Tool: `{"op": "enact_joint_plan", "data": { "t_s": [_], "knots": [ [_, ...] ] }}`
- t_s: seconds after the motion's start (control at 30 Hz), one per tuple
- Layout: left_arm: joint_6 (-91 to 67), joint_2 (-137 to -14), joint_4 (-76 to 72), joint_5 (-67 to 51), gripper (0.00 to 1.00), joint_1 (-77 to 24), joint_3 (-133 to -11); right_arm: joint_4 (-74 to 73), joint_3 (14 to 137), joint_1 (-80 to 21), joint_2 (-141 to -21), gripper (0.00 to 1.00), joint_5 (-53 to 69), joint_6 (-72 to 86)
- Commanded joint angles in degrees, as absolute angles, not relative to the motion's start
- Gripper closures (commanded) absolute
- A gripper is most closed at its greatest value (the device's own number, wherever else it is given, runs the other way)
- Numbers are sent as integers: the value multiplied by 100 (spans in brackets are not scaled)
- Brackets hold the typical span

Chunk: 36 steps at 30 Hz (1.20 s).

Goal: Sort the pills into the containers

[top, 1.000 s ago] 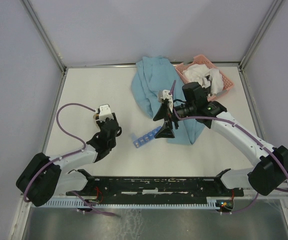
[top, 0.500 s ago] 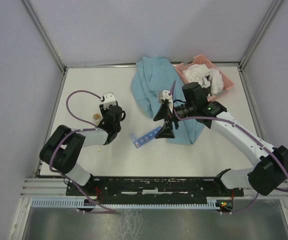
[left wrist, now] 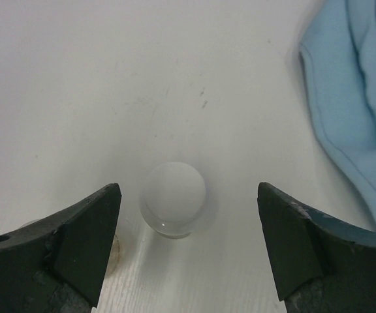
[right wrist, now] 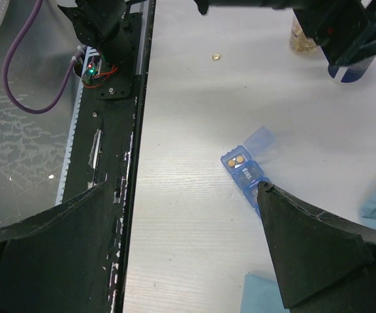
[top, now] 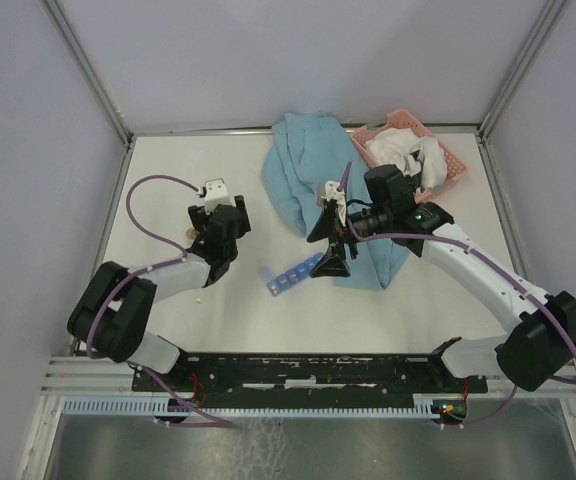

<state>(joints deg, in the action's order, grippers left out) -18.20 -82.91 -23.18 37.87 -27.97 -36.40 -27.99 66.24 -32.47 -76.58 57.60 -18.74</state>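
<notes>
Count: Two arms are reaching over the white tabletop (top: pixel 168 170). One narrow blue translucent plastic pill-organiser strip (top: pixel 293 273) is lying on it. Two tiny pale tan pills (right wrist: pixel 237 158) are sitting in its single opened compartment. One loose tan pill (right wrist: pixel 217 57) is lying on the bare surface.
Other things: One soft light blue cloth (top: pixel 303 170), one pink mesh plastic basket (top: pixel 446 165), one crumpled white rag (top: pixel 408 155) inside that basket, one small jar with a round white lid and one small clear jar of tan contents (right wrist: pixel 300 36), too fine to count.
Textures: The strip is looking rigid and see-through, a row of small square cells. The cloth is lying in loose folds. The tabletop is showing a faint wood grain.
Axis: In the overhead view the strip's long axis is running from 8 o'clock to 2 o'clock, with the flipped-up lid at the 8 o'clock end.
Position: The strip is resting near the tabletop's middle, at the cloth's 9 o'clock edge. The loose pill is lying well apart at the strip's 8 o'clock. The basket is sitting at the 1 o'clock corner.
Left gripper (left wrist: pixel 188 195): Released, its fingers spreading wide on either side of the white-lidded jar and touching neither side of it. The other jar is sitting just beside its 9 o'clock finger, partly hidden.
Right gripper (right wrist: pixel 183 195): Released, spread wide, hanging above the strip and grasping nothing.
</notes>
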Motion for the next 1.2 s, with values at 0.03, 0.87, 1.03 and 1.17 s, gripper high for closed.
{"op": "enact_joint_plan", "data": {
  "t_s": [0.03, 0.87, 1.03, 1.17],
  "knots": [
    [-2284, -6885, -1619, 2447, 5, -2776, -3807, -2847, 6919, -3210, -7577, 0, 5589, -2112],
    [-2906, -3930, 134, -913, 1, -2771, -5694, -3086, 7962, -2142, -6263, 0, 1974, -115],
    [-3127, -3957, 218, -1405, 1, -2776, -6111, -3524, 8682, -2144, -6188, 0, 1592, 590],
    [-3319, -3990, 367, -1713, 1, -2775, -6411, -3951, 9208, -2143, -6108, 0, 1607, 979]
  ]
}}
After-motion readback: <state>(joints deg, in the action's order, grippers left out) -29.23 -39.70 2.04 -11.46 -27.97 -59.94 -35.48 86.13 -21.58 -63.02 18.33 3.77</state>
